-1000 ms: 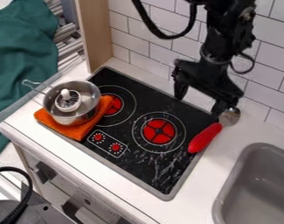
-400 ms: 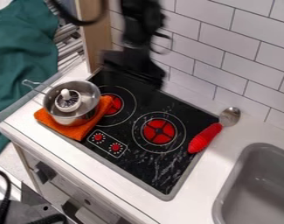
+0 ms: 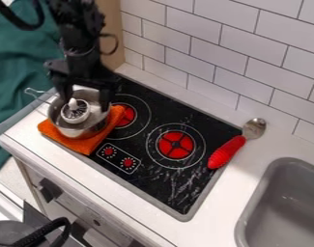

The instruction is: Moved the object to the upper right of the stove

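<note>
One red-handled spoon (image 3: 227, 152) lies at the right side of the stove (image 3: 196, 185), toward its upper right corner; its red grip crosses the stove's edge at a slant, and its metal bowl rests past that edge on the white counter (image 3: 236, 198); the black cooktop shows two round burners, one red-centred burner near the spoon (image 3: 176, 144) and another farther left (image 3: 125, 115), with two red knobs on one outlined panel in front of them; one metal pot (image 3: 74, 130) sits on one orange cloth (image 3: 81, 144) at the stove's left side, its single handle pointing up and left; inside the pot is one round, slotted piece with a pale knob (image 3: 75, 114), knob upward; the one black gripper (image 3: 86, 100) hangs over the pot, its two fingers spread wide with nothing gripped between them, well apart from the spoon; one grey sink (image 3: 246, 219) is set into the counter at the lower right; one green cloth (image 3: 20, 72) hangs at the left; one upright wooden panel (image 3: 112, 50) meets the white tiled wall (image 3: 236, 53) behind.
</note>
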Controlling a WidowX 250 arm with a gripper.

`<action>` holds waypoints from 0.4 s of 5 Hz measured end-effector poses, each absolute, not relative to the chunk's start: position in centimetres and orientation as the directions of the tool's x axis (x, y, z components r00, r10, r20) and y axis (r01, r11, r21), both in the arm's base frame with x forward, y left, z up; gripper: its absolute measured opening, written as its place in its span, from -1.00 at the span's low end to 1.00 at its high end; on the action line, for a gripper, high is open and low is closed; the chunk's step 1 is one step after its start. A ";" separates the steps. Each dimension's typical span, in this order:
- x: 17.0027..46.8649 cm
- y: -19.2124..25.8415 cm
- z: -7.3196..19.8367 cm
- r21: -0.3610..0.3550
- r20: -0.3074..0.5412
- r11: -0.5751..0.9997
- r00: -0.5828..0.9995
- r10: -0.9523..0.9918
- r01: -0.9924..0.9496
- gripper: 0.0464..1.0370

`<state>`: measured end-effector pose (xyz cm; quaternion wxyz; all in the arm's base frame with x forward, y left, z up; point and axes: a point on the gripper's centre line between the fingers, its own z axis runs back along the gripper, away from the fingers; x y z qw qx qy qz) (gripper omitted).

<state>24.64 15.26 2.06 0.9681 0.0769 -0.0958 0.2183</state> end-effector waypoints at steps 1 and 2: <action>24.1 16.8 0.7 0.108 0.204 0.876 0.873 0.444 -0.471 0.93; 24.9 17.6 -0.1 0.099 0.221 0.870 0.863 0.454 -0.483 0.93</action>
